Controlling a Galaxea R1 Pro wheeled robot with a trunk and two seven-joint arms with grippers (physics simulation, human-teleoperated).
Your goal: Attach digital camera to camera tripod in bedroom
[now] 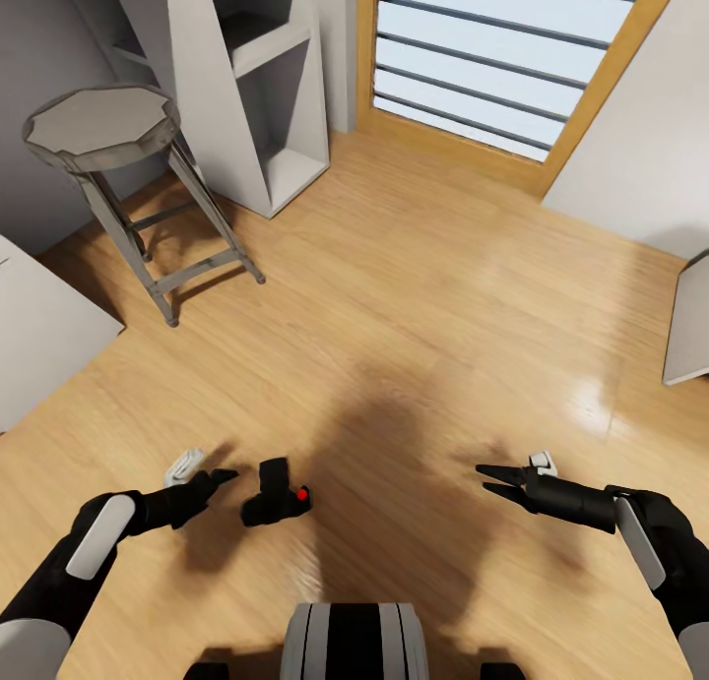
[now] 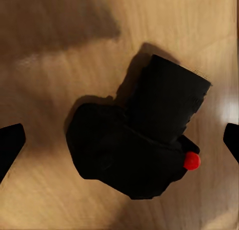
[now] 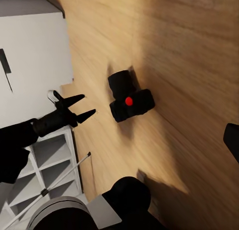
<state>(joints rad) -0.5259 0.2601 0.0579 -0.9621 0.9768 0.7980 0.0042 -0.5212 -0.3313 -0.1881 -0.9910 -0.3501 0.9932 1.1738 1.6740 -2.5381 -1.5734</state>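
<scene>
Floor is light wood plank, glossy, with the robot's shadow across the middle. White cubby shelving stands at the far wall next to a wood-framed slatted door or window; a grey octagonal-topped stool with metal legs sits in front of the shelving, well apart from both arms. No tripod identifiable in head view; a thin silver rod seen in the right wrist view near the shelves might be a leg, can't confirm.

Small black chunky digital camera with a red dot lies on the floor, low centre-left in head view, just beside the left gripper and well apart from the right gripper. Left arm clearly nearer, so my call is that the pick is a left-arm job.

Key relation: in the left wrist view the camera sits between the two black fingers, which show at opposite edges, spread wide, nothing held, no contact. Its long axis runs diagonally to the finger line, barrel end one way, red-dot end the other. Likely needs wrist yaw before closing, plus descent.

Left forearm is low, reaching forward and inward. Right arm mirrors it, fingers spread wide and empty, pointing inward toward the camera.
</scene>
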